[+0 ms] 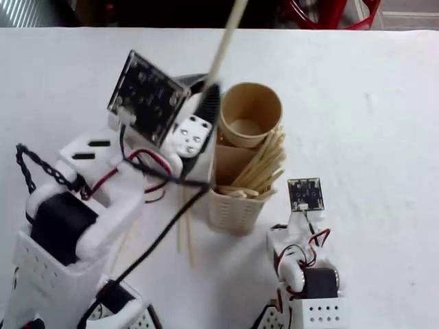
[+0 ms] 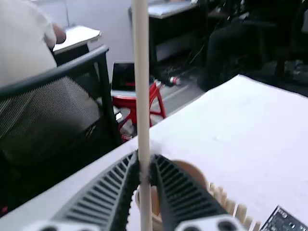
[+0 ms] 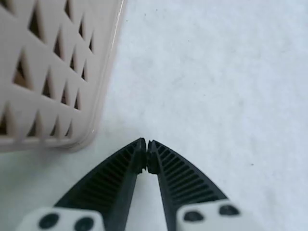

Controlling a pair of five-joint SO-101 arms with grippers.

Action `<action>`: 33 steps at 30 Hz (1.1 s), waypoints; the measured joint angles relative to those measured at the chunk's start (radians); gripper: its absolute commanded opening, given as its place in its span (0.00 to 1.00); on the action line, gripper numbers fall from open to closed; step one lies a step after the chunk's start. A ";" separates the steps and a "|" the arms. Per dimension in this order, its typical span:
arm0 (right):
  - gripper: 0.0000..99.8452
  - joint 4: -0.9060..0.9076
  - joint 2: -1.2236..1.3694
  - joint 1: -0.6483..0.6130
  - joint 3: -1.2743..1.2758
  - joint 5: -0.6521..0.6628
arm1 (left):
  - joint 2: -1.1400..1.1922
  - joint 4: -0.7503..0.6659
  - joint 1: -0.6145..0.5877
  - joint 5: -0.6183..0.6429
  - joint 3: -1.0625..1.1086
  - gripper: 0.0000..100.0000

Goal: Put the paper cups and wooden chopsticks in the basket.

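Holding one chopstick up beside the basket

Left end effector [image 2: 144, 166]: fingers pinched tight on a single wooden chopstick [image 2: 140, 72], which passes straight up between the ribbed pads. Seen from above, the stick leans away from the grip toward 1 o'clock and runs off the far edge of the high view. The grip sits at roughly 11 o'clock from the basket [image 1: 233, 209], just beside the cup's rim.

Basket: pale, with perforated walls, standing near the middle of the white worktop [image 1: 370, 103]. A paper cup [image 1: 250, 113] sits in its 12 o'clock end, mouth turned up. A bundle of chopsticks [image 1: 264, 168] lies slanted along the 3 o'clock side, tips resting against the cup.

On the worktop: two loose chopsticks [image 1: 185, 233] lie at about 8 o'clock from the basket, near its wall, partly crossed by a black cable.

Right end effector [image 3: 146, 154]: fingers closed tip to tip with nothing between them, low over bare worktop, and the basket's wall is just beside it. The right arm [image 1: 305, 274] stands at about 5 o'clock from the basket.
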 measured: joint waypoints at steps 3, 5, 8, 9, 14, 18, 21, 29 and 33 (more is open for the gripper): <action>0.02 0.000 0.000 0.002 0.000 0.000 | 0.025 -0.061 0.066 -0.037 0.018 0.02; 0.02 0.000 0.000 0.002 0.000 0.000 | 0.031 -0.100 0.109 -0.097 0.068 0.02; 0.02 0.000 0.000 0.002 0.000 0.000 | 0.031 -0.155 0.163 -0.135 0.140 0.02; 0.02 0.000 0.000 0.002 0.000 0.000 | 0.031 -0.166 0.176 -0.141 0.161 0.02; 0.02 0.000 0.000 0.002 0.000 0.000 | 0.031 -0.175 0.195 -0.147 0.196 0.03; 0.02 0.000 0.000 0.000 0.000 0.000 | 0.031 -0.172 0.192 -0.147 0.196 0.08; 0.02 0.000 0.000 0.002 0.000 0.000 | 0.031 -0.172 0.195 -0.147 0.196 0.08; 0.02 0.000 0.000 0.002 0.000 0.000 | 0.029 -0.172 0.193 -0.147 0.196 0.06; 0.02 0.000 0.000 0.002 0.000 0.000 | 0.029 -0.150 0.129 -0.147 0.196 0.06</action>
